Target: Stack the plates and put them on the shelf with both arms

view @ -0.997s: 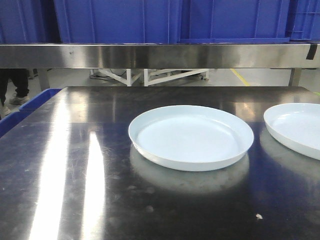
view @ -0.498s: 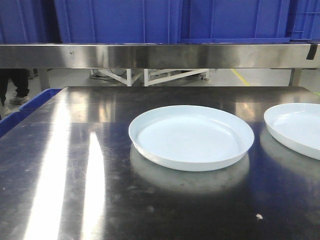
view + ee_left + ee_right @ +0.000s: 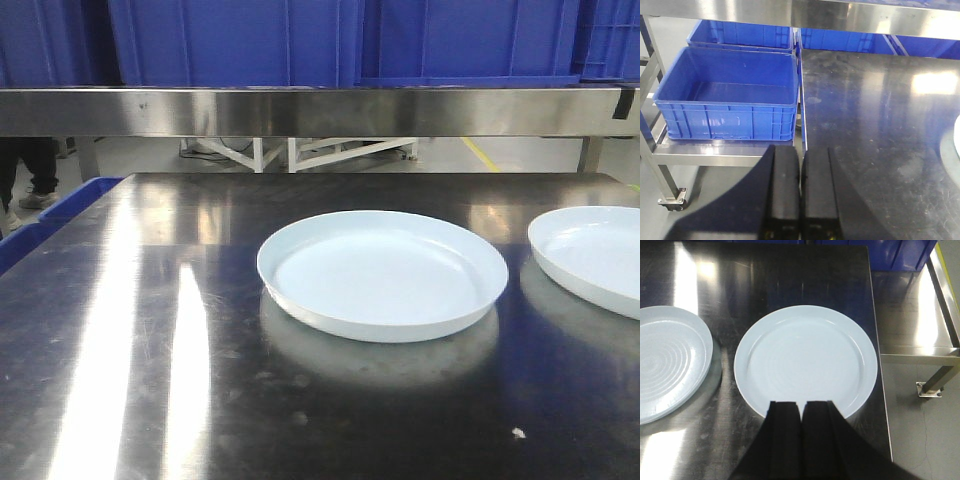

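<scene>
Two round white plates with low rims lie flat and apart on the table. The middle plate (image 3: pixel 382 275) is near the center, and the right plate (image 3: pixel 595 255) is by the right edge. The right gripper (image 3: pixel 801 405) hangs above the right plate's near rim, jaws pressed together, holding nothing. The left gripper (image 3: pixel 800 152) is closed and empty too, at the left edge of the table (image 3: pixel 150 330), which is dark shiny steel. Blue bins (image 3: pixel 240 40) sit on a steel shelf (image 3: pixel 300 110) behind.

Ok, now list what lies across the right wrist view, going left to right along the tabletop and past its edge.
Plate cut off by the left edge → whole plate → steel side shelf. The right pincer overlaps the whole plate's near rim, so it is left out of the order.
</scene>
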Action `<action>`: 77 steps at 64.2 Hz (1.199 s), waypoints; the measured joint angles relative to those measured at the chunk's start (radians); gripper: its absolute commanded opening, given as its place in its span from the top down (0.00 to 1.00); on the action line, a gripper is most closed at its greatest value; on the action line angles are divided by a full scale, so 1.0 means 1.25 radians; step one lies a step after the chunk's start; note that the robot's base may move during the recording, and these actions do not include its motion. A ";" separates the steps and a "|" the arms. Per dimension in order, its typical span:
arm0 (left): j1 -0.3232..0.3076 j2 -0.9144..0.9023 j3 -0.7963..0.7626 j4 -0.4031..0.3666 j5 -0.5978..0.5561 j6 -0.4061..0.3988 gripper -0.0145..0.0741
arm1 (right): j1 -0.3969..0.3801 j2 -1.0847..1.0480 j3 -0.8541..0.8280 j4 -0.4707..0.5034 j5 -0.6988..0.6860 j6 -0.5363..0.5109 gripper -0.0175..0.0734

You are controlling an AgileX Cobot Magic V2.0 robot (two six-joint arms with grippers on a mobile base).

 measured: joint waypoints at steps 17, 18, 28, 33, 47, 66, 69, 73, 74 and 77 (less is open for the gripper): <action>0.000 0.000 0.000 0.000 -0.005 0.000 0.74 | 0.000 0.000 0.000 -0.001 0.016 0.000 0.49; 0.000 0.000 0.000 0.000 -0.005 0.000 0.74 | 0.000 0.000 0.000 -0.001 0.016 0.000 0.46; 0.000 0.000 0.000 0.000 -0.005 0.000 0.74 | 0.000 0.002 0.000 -0.001 0.017 0.000 0.32; 0.000 0.000 0.000 0.000 -0.005 0.000 0.74 | 0.000 0.005 0.000 -0.001 0.017 0.000 0.34; 0.000 0.000 0.000 0.000 -0.006 0.000 0.74 | 0.000 0.029 0.000 -0.001 0.017 0.000 0.37; 0.000 0.000 0.000 0.000 -0.007 0.000 0.74 | 0.000 0.030 0.000 -0.001 0.011 0.000 0.37; 0.000 0.000 0.000 0.000 -0.007 0.000 0.74 | 0.000 0.034 0.000 -0.001 0.009 0.000 0.37; 0.000 0.000 0.000 0.000 -0.007 0.000 0.74 | 0.000 0.047 0.000 -0.001 -0.003 0.000 0.37; 0.000 0.000 0.000 0.000 -0.007 0.000 0.74 | 0.000 0.051 0.000 -0.003 -0.004 0.000 0.37; 0.000 0.000 0.000 0.000 -0.008 0.000 0.74 | 0.000 0.068 0.000 -0.004 -0.013 0.000 0.37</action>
